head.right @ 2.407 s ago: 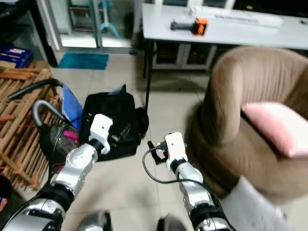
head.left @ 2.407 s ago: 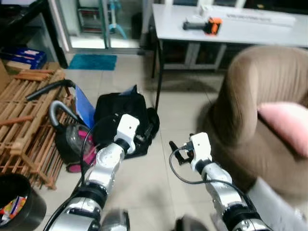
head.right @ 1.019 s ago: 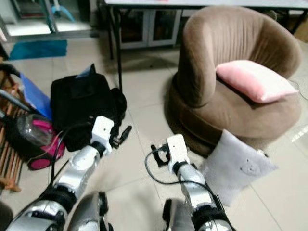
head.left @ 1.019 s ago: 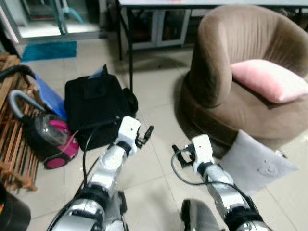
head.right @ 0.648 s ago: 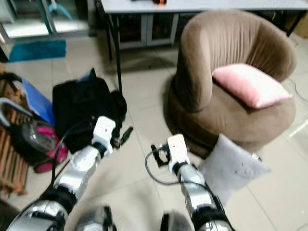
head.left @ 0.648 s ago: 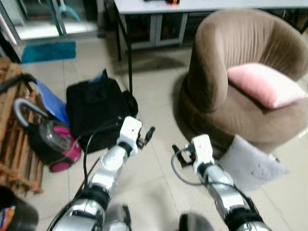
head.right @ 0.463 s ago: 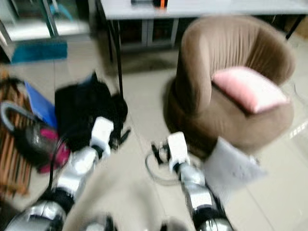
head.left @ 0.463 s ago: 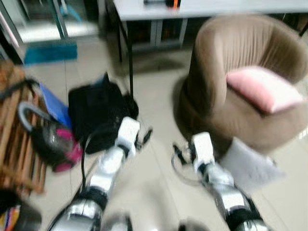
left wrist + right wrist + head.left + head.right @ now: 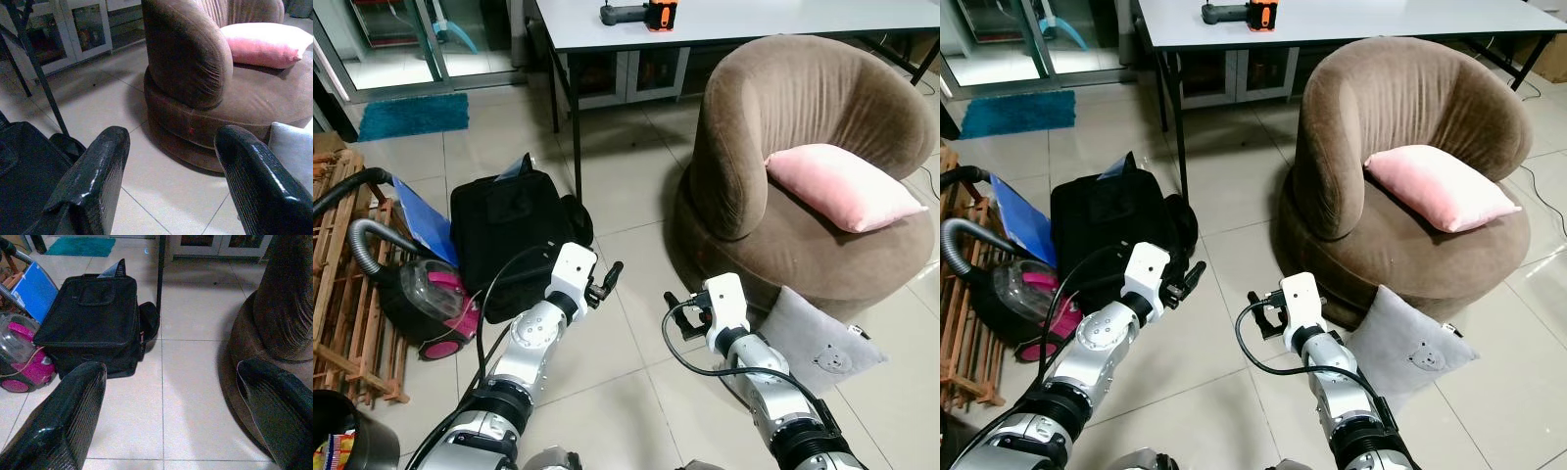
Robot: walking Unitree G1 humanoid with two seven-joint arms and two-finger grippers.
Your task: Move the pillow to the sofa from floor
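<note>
Tiled floor (image 9: 626, 392), beige, indoor room with a glass door at the back. Grey pillow (image 9: 820, 343) with small bear print on the floor, leaning against the base of the brown sofa (image 9: 773, 127), on the robot's right side. Pink pillow (image 9: 842, 186) already on the sofa seat, tilted against the backrest. Sofa round, tub-shaped, just beside a white table (image 9: 734, 20); black and orange tool (image 9: 641, 14) on the tabletop.

Right gripper (image 9: 674, 315) held low over bare tiles, near the sofa base, apart from the grey pillow, holding nothing. Right wrist view: fingers (image 9: 63, 421) spread wide, black bag and sofa base seen between them. Left gripper (image 9: 607, 279) raised over the floor just beside the black bag (image 9: 504, 230), also holding nothing. Left wrist view: fingers (image 9: 93, 181) spread apart, sofa and pink pillow between them, corner of grey pillow (image 9: 293, 152) at the edge.

Black bag flat on the floor by the table leg. Blue folder (image 9: 426, 220) propped against the bag. Pink vacuum cleaner (image 9: 426, 304) with grey hose just beside it. Wooden rack (image 9: 342, 284) lying further left. Black bin (image 9: 347, 441) at the near left corner. Teal mat (image 9: 411, 116) by the door.
</note>
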